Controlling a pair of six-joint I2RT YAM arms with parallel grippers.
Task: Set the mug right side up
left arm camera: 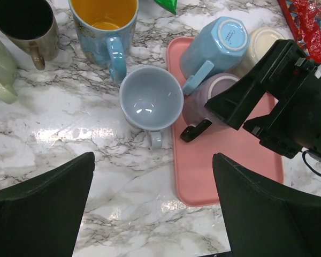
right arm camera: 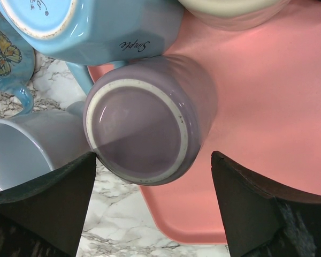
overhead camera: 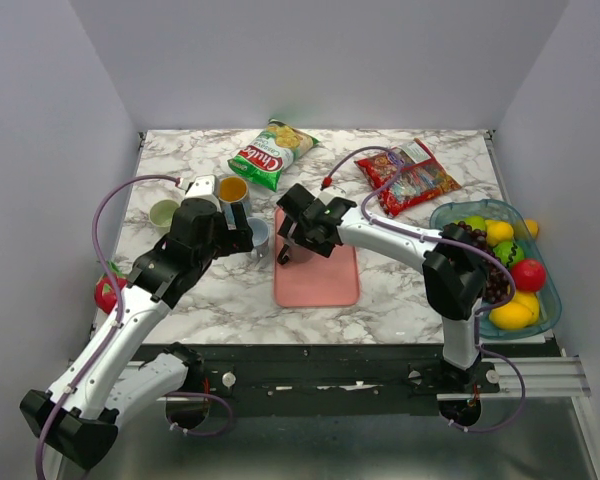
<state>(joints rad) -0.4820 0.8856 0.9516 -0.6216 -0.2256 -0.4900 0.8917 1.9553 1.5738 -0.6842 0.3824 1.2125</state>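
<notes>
Marble table [overhead camera: 405, 290], pink tray [right arm camera: 267, 107]; upside-down purple mug [right arm camera: 144, 128] ahead of wide-spread right gripper [right arm camera: 152, 163]; left gripper [left arm camera: 153, 160] likewise wide

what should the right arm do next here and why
Probably lower the right gripper a little and close on the purple mug. The mug sits base-up at the edge of the pink tray, the open jaws frame it from above, and nothing is gripped yet.

1 pink tray [left arm camera: 230, 171], 7 mugs [left arm camera: 150, 99] (3 on it), 2 snack bags [overhead camera: 272, 152], 1 fruit bowl [overhead camera: 442, 213].
</notes>
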